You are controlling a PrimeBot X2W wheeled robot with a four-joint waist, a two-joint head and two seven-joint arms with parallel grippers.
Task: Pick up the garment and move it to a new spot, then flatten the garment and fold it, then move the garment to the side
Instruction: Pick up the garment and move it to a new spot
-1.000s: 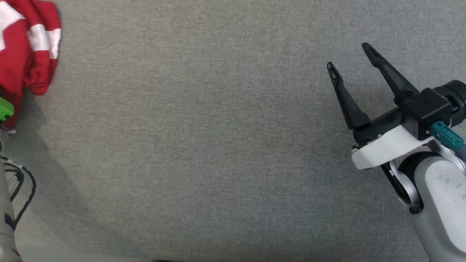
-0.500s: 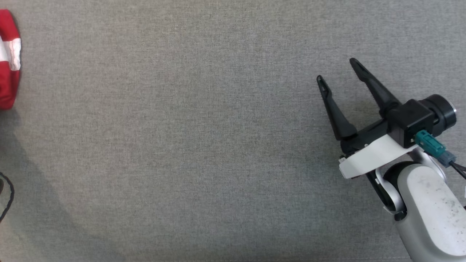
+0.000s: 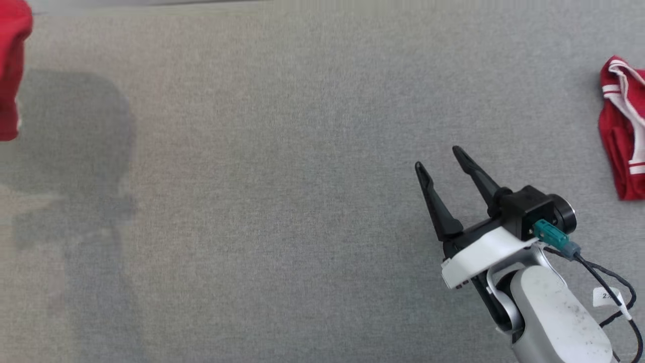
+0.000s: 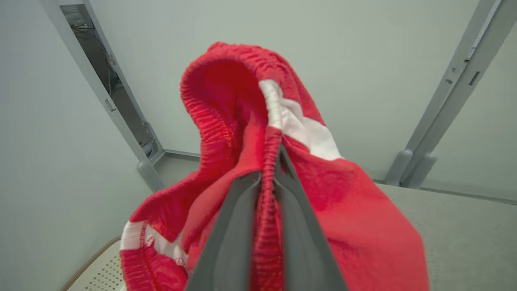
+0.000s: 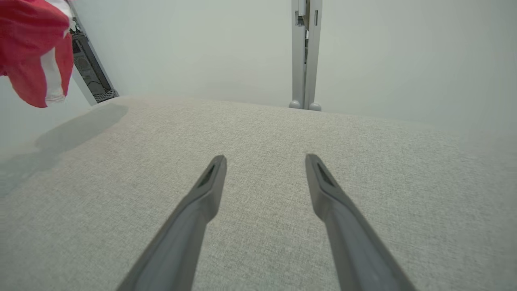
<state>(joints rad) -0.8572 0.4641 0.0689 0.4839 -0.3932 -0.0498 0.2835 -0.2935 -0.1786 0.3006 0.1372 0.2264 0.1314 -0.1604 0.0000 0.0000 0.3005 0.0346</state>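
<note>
Garment (image 4: 242, 121): red knit with white bands, bunched, hanging above the counter's (image 3: 302, 201) far left side (image 3: 12, 75), its shadow on the cloth surface below. Left fingers (image 4: 234, 226): clenched on the garment's ribbed edge, with cloth draped over both. Right fingers (image 3: 436, 206): released and spread wide, poised over the grey counter, lower right. Second red-and-white garment (image 3: 622, 151): folded on the counter at the right edge.

You have a red garment (image 4: 347, 202) with white bands; the tabletop (image 3: 282, 201) is heathered grey. Your right gripper (image 3: 437, 158) is black with a teal plug (image 3: 546, 233); right of it, the second garment (image 3: 617, 151) is red, white-striped.
</note>
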